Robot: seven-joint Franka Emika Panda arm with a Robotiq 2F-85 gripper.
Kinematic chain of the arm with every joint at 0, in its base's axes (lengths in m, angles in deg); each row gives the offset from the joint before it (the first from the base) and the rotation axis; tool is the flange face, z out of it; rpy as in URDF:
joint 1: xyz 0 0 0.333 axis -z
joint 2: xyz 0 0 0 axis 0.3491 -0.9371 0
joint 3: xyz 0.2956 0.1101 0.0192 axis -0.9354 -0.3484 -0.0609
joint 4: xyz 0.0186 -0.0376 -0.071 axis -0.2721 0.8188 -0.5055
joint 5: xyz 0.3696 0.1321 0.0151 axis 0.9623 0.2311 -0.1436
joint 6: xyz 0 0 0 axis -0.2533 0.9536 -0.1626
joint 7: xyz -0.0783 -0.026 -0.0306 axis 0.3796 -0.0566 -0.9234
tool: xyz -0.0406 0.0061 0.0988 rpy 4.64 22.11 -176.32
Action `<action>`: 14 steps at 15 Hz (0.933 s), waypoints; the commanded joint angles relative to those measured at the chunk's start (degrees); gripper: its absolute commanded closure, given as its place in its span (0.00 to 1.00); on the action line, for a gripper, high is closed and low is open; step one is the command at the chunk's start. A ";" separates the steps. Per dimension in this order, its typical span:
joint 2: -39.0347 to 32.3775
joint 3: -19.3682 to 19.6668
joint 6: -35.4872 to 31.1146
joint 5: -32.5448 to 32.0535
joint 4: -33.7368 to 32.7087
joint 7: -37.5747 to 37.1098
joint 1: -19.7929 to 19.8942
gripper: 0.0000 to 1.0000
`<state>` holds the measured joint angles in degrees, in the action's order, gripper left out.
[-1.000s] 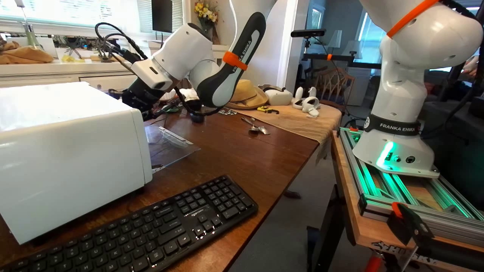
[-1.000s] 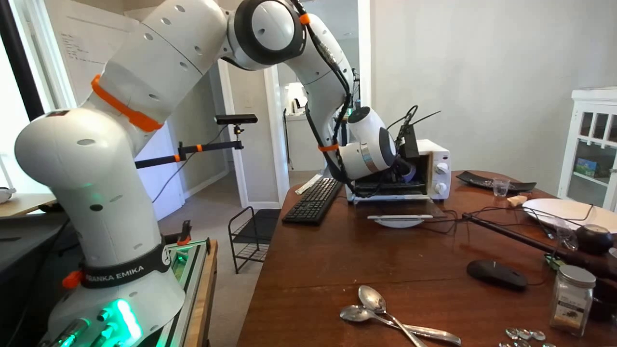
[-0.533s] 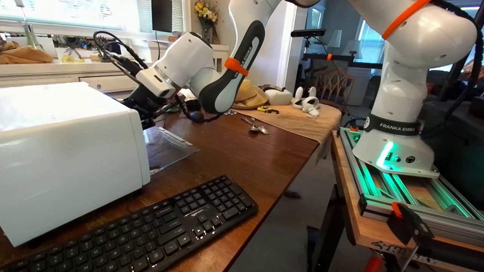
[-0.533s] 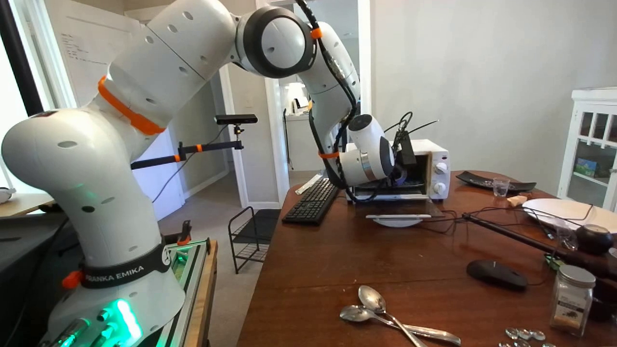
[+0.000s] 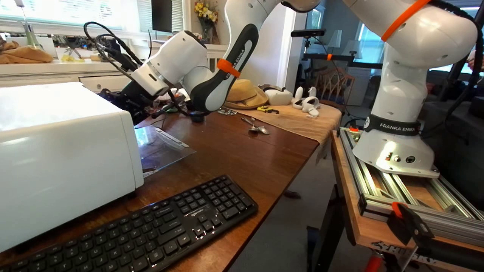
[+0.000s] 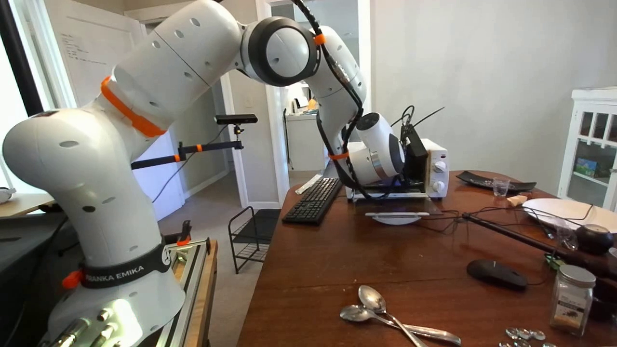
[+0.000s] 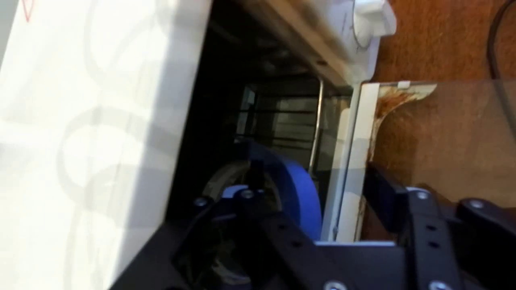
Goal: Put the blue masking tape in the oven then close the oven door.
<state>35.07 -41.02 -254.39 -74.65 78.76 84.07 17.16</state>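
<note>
I am hovering my gripper (image 7: 316, 183), jaws standing wide apart, at the open mouth of the white toaster oven (image 5: 64, 170). The blue masking tape (image 7: 305, 195) is showing in that mouth, partly between my jaws. Beneath my gripper, the glass oven door (image 7: 447, 141) is lying folded down over the desk (image 6: 332, 265).

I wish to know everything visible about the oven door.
The oven door is a transparent glassy panel, folded down before the white oven, roughly level. A pale strip runs along its oven side, stained brown at one corner; a white handle follows its outer edge. The wooden table shows through. In the wrist view, the claw hides part of it; contact is unclear.
</note>
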 commanded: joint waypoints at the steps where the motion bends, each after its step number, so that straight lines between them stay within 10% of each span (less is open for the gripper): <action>1: 2.98 8.22 -0.39 4.27 -1.25 -2.39 -6.71 0.04; 14: 29.03 7.81 38.22 3.58 26.08 -29.31 -14.81 0.00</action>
<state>57.93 -30.83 -223.11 -71.14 97.43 60.16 1.24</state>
